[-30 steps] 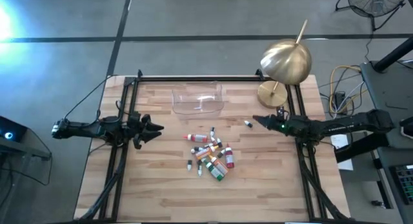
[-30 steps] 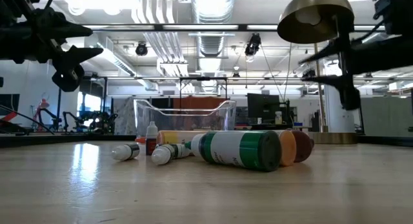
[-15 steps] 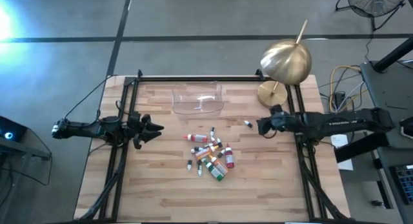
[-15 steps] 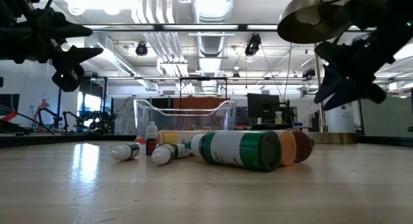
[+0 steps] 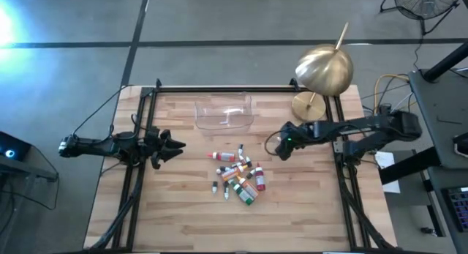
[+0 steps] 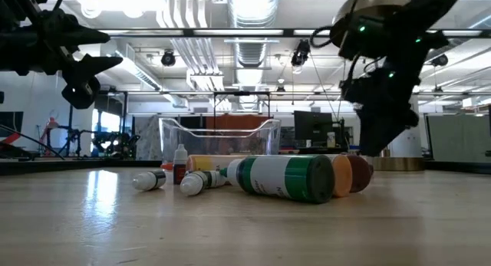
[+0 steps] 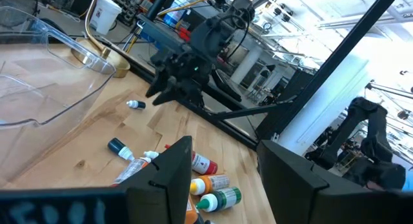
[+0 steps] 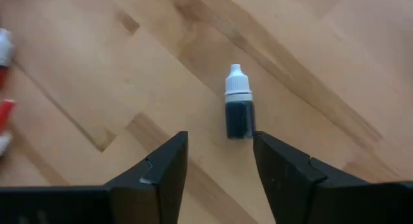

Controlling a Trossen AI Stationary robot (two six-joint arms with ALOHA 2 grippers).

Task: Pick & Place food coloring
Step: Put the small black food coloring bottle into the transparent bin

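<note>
The food coloring bottles lie on their sides in a loose pile [image 5: 239, 175] mid-table, red, orange, green and dark; the low view shows the pile [image 6: 268, 176] too. One dark bottle with a white cap [image 8: 239, 109] lies alone on the wood, right of the pile. My right gripper [image 8: 219, 159] hangs open just above this lone bottle, fingers pointing down, the bottle just ahead of the fingertips and untouched. In the high view the right gripper [image 5: 284, 144] hides that bottle. My left gripper [image 5: 174, 146] waits open at the table's left side, above the wood.
A clear plastic tray [image 5: 224, 112] stands on the far half of the table. A brass lamp [image 5: 322, 69] with its round base [image 5: 308, 105] sits at the far right corner. Black rails [image 5: 241, 88] frame the table. Bare wood lies near the front edge.
My right gripper has moved almost straight down, tipping from level to pointing down over the lone dark bottle. The left arm and all bottles have stayed where they were.
</note>
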